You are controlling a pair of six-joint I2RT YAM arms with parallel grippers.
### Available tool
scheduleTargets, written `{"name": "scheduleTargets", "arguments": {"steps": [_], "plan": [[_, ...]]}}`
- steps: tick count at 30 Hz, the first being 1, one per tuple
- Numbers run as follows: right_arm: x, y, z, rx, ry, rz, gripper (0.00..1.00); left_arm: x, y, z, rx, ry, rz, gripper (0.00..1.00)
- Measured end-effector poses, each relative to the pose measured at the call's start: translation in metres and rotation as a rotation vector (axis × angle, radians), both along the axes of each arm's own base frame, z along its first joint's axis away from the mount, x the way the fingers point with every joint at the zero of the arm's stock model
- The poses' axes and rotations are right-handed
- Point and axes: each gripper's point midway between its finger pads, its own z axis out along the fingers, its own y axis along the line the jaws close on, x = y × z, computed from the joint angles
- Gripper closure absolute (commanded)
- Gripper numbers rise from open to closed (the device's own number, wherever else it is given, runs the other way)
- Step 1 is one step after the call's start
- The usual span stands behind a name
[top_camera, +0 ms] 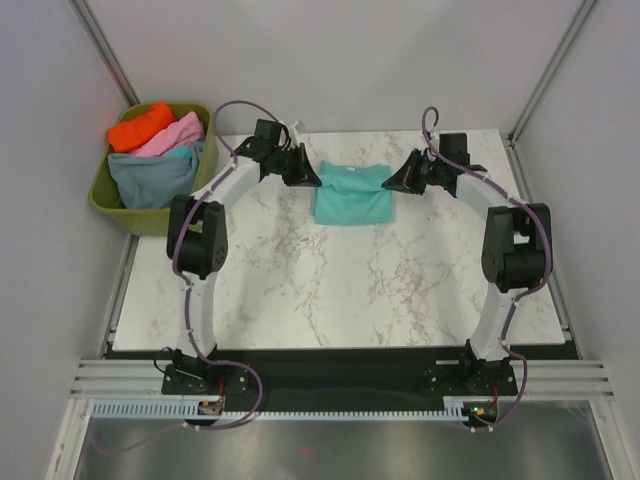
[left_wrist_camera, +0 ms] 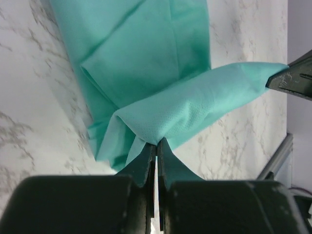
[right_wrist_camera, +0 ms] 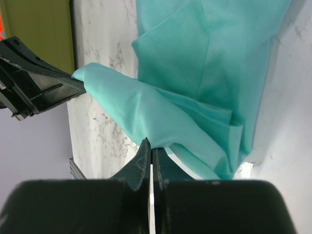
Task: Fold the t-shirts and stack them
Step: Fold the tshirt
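Observation:
A teal-green t-shirt (top_camera: 351,195) lies partly folded at the far middle of the marble table (top_camera: 330,290). My left gripper (top_camera: 310,178) is shut on its far left edge, and my right gripper (top_camera: 392,182) is shut on its far right edge. In the left wrist view the jaws (left_wrist_camera: 156,144) pinch a lifted fold of the t-shirt (left_wrist_camera: 146,53), and the right gripper's tip (left_wrist_camera: 292,78) holds the other end. In the right wrist view the jaws (right_wrist_camera: 151,148) pinch the same raised edge of the t-shirt (right_wrist_camera: 209,58). Orange (top_camera: 142,125), pink (top_camera: 172,135) and blue-grey (top_camera: 152,178) t-shirts lie in the tub.
An olive-green plastic tub (top_camera: 105,195) stands on the table's far left corner. Grey enclosure walls with metal corner posts (top_camera: 545,70) rise behind and beside the table. Both arm bases sit on the black rail (top_camera: 340,375) at the near edge.

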Motion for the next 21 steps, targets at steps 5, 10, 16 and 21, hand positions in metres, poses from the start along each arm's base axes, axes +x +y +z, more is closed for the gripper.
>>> {"name": "scheduleTargets", "arguments": {"steps": [5, 10, 16, 21], "plan": [[-0.039, -0.002, 0.030, 0.017, -0.022, 0.003, 1.00, -0.046, 0.006, 0.034, -0.042, 0.033, -0.010, 0.98], [-0.078, -0.004, 0.055, 0.031, -0.057, 0.008, 1.00, -0.094, 0.008, 0.056, -0.085, 0.067, -0.032, 0.98], [-0.125, -0.006, 0.050, 0.037, -0.031, 0.009, 1.00, -0.150, 0.008, 0.052, -0.090, 0.135, -0.068, 0.98], [-0.165, -0.009, 0.047, 0.044, -0.004, 0.000, 1.00, -0.189, 0.001, 0.054, -0.085, 0.151, -0.114, 0.98]]}}
